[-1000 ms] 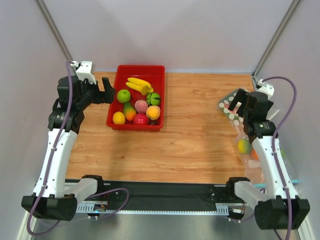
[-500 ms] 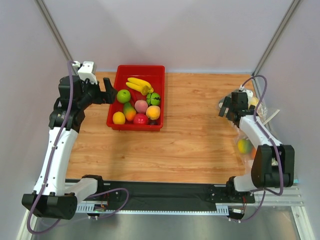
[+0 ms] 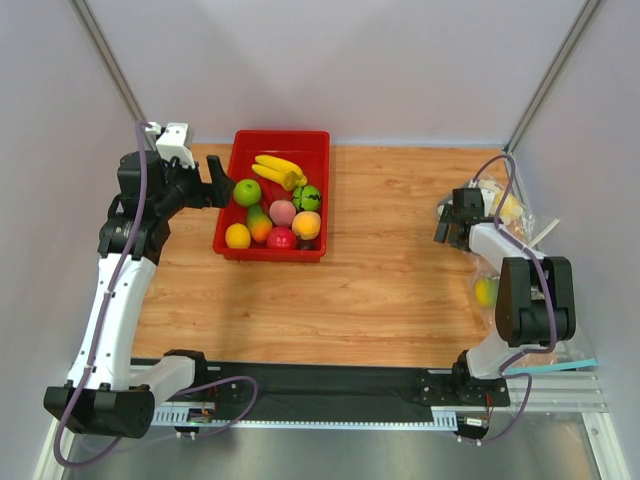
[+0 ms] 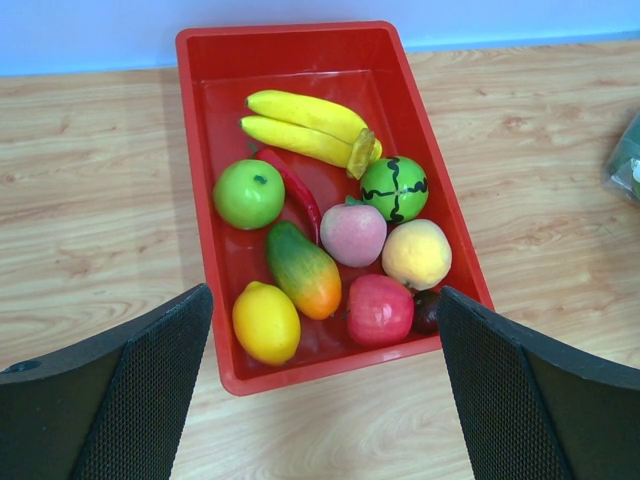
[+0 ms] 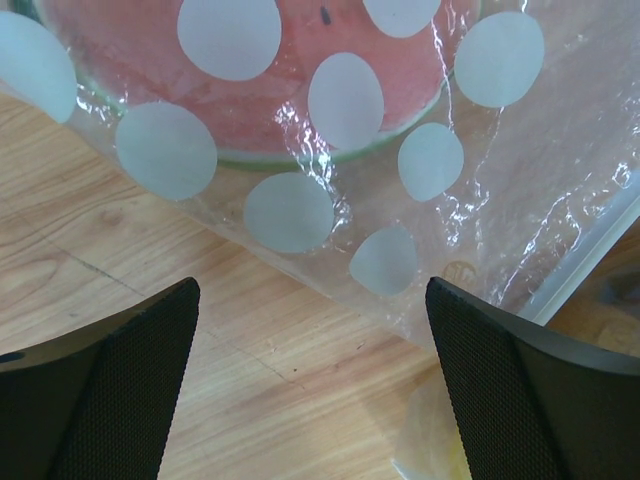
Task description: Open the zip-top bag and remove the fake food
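Right tool now nearer zip-top bag; red tray apart

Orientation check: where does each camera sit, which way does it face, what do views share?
Top external: above and behind the bases, looking down at the table; both arms, left hand and right hand show.
Left wrist: on the left arm, looking down into the red tray; open fingers at bottom.
Right wrist: close over the zip-top bag; open fingers at bottom.
Shared: top and left wrist show the tray.
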You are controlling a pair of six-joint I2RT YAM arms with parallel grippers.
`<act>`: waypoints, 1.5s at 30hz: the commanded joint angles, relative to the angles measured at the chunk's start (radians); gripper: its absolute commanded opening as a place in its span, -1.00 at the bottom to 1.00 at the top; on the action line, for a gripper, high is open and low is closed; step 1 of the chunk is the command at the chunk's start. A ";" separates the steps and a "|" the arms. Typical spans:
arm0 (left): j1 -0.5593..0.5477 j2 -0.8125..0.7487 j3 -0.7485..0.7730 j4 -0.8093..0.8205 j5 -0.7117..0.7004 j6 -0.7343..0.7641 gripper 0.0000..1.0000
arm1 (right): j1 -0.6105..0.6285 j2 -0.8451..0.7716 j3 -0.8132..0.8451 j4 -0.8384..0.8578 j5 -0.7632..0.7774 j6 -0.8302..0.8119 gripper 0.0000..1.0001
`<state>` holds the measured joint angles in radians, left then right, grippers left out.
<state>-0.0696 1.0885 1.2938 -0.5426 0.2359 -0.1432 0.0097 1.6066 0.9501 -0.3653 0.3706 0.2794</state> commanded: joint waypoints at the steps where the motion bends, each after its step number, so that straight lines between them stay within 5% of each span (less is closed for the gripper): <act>1: 0.005 -0.004 0.007 0.009 0.011 -0.006 0.99 | -0.029 0.027 0.035 0.080 0.045 -0.016 0.92; 8: 0.005 0.001 0.007 0.009 0.008 -0.002 0.99 | -0.080 0.079 0.041 0.127 0.022 -0.002 0.61; 14: 0.005 0.002 0.007 0.009 0.008 -0.006 0.99 | -0.094 0.084 0.033 0.150 -0.030 -0.005 -0.33; 15: 0.005 0.004 0.007 0.009 0.008 -0.004 0.99 | -0.094 0.082 0.032 0.152 -0.041 -0.005 -0.71; 17: 0.005 0.004 0.007 0.009 0.009 -0.004 0.99 | -0.093 0.079 0.035 0.149 -0.050 -0.008 -0.99; 27: 0.005 -0.012 -0.001 0.010 0.011 0.020 0.99 | -0.074 -0.037 0.013 0.167 -0.289 0.027 -0.99; 32: 0.004 -0.018 -0.011 0.026 0.054 0.030 0.86 | 0.028 -0.054 0.032 0.174 -0.352 0.063 -0.99; 45: -0.024 0.007 -0.021 0.039 0.103 0.017 0.85 | 0.341 0.176 0.252 0.209 -0.456 0.256 -0.99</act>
<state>-0.0856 1.0924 1.2758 -0.5350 0.3134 -0.1280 0.2974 1.7332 1.1301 -0.2089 -0.0265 0.4561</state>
